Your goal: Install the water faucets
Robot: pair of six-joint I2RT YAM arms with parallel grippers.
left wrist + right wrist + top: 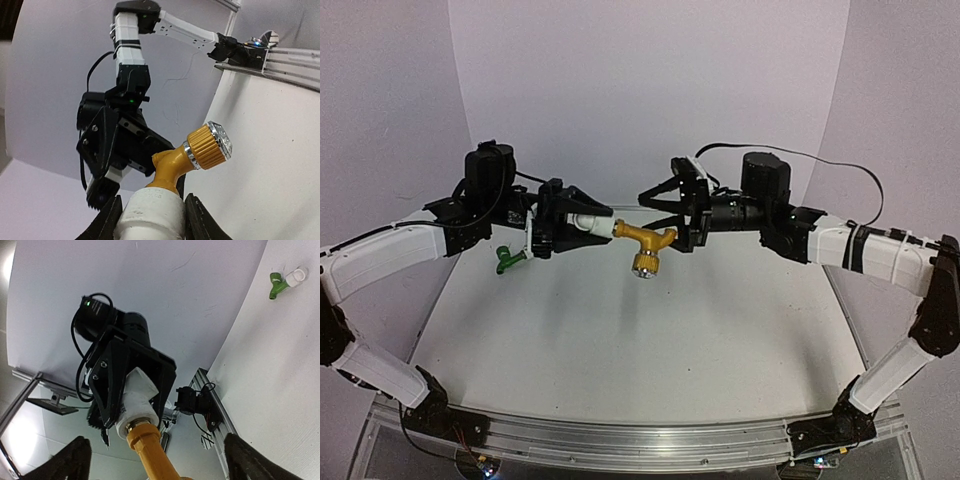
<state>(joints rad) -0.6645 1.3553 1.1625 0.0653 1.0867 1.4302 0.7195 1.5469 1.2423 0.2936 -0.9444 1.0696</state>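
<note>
**Yellow faucet held in mid-air between both arms; green faucet on the table**

The yellow-gold faucet [642, 240] is seen raised above the table [650, 350], near the middle of the top view, between the two arms. Its threaded end is seated in the mouth of a white pipe fitting [152, 212]. That fitting is clamped between the fingers of the left end effector [582, 228], which is closed on the white cylinder from both sides. The faucet's round knob [209, 146], gold with a silver cap, is pointed down toward the table in the top view.

The right end effector [658, 218] is positioned at the faucet's far end, opposite the fitting. In the right wrist view its fingers [75, 460] are spread wide, with the yellow body passing through the gap between them and neither pad touching it. This end effector is therefore open, and the faucet is carried only through the fitting gripped by the left arm.

The green faucet [276, 286] is found lying on the table, at the back left in the top view, below the left arm's wrist. A second white fitting [298, 275] is seen at its end. Neither end effector is in contact with it.
</note>
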